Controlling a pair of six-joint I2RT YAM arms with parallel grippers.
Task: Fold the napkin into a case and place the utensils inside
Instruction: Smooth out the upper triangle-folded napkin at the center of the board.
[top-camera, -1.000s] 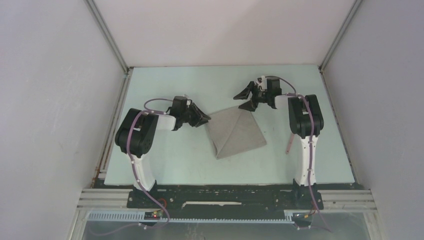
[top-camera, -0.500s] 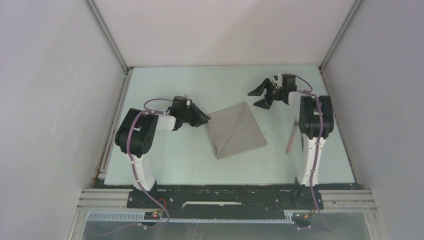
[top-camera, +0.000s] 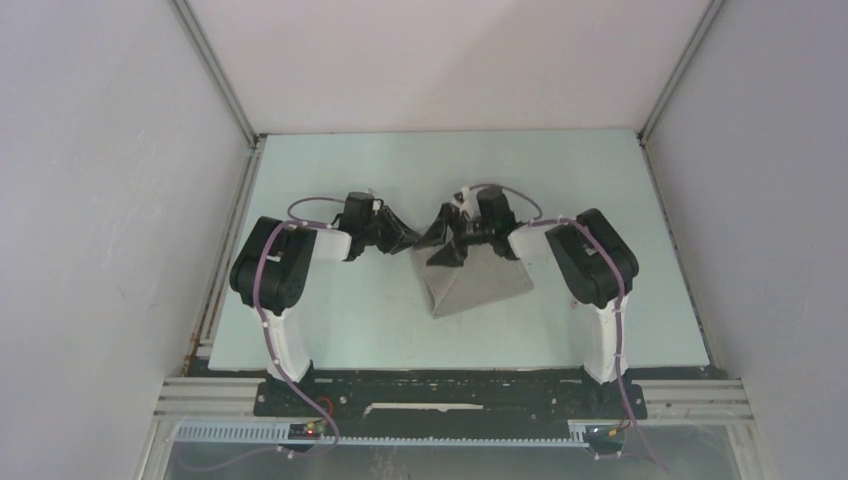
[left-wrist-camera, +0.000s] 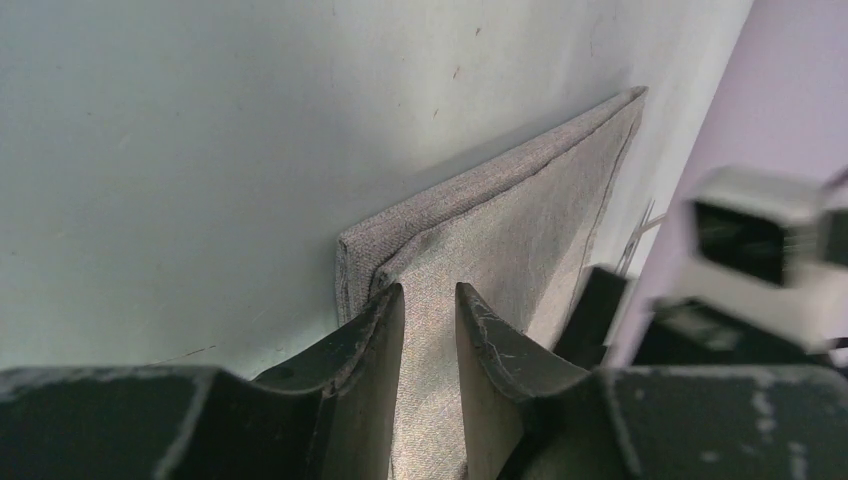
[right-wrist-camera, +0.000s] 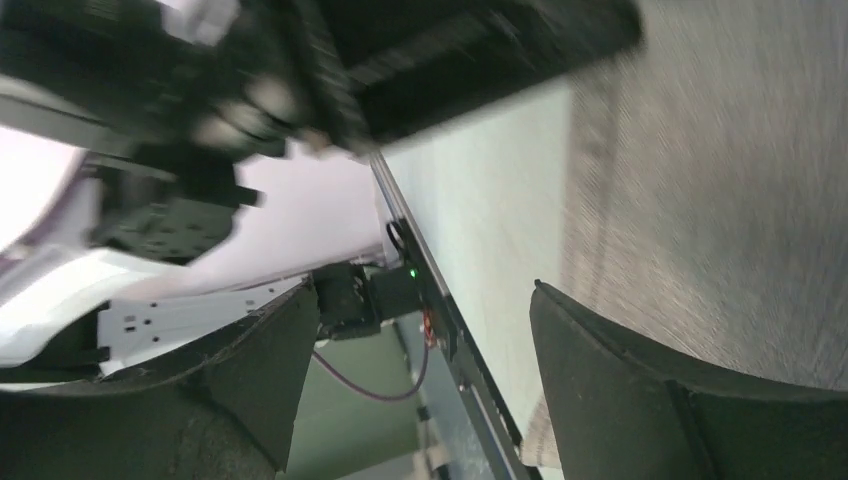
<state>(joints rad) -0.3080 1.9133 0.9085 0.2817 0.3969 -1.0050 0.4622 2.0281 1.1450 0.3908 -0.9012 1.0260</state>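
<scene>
The napkin (top-camera: 485, 278) lies folded flat on the table, taupe-grey, with a diagonal crease. My left gripper (top-camera: 410, 241) sits at its left corner. In the left wrist view the gripper (left-wrist-camera: 430, 292) has a narrow gap between its jaws, over the napkin (left-wrist-camera: 500, 210), gripping nothing. My right gripper (top-camera: 442, 240) hangs wide open over the napkin's upper left part, close to the left gripper. In the right wrist view the gripper (right-wrist-camera: 420, 320) has one finger above the napkin (right-wrist-camera: 720, 180). Thin silver tines (left-wrist-camera: 640, 225) of the utensils show past the napkin's far edge. My right arm hides the utensils in the top view.
The pale green table (top-camera: 400, 170) is walled by white panels on three sides. A metal rail (top-camera: 450, 400) runs along its near edge. The two grippers are almost touching. My right gripper's body (left-wrist-camera: 750, 240) fills the right side of the left wrist view.
My right arm swung from the far right of the table leftward to the napkin, its gripper still wide open. The left arm and the napkin have not moved.
</scene>
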